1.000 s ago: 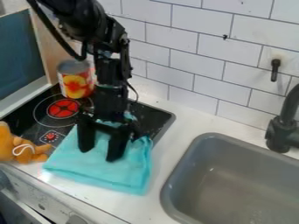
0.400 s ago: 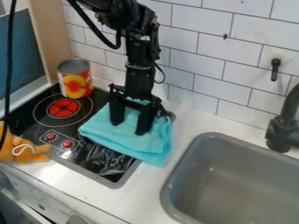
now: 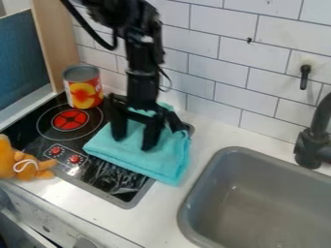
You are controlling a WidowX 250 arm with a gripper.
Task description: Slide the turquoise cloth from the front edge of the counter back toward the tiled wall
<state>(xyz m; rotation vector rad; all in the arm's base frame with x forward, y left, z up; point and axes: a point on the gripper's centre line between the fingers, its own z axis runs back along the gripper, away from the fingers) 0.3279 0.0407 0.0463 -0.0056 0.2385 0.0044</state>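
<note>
The black jaws (image 3: 134,143) stand spread on the soft, folded turquoise cloth (image 3: 161,163), which overlaps the glossy black stovetop (image 3: 107,178).

cloth (image 3: 152,162): turquoise | can (image 3: 83,93): red, yellow | toy (image 3: 40,170): orange | sink (image 3: 259,203): grey | tiles (image 3: 197,41): white, dark-lined

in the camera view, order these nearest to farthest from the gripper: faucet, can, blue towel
1. Blue towel: directly under the gripper
2. Can: on the stove, left in view
3. Faucet: by the sink, at the right edge
</note>
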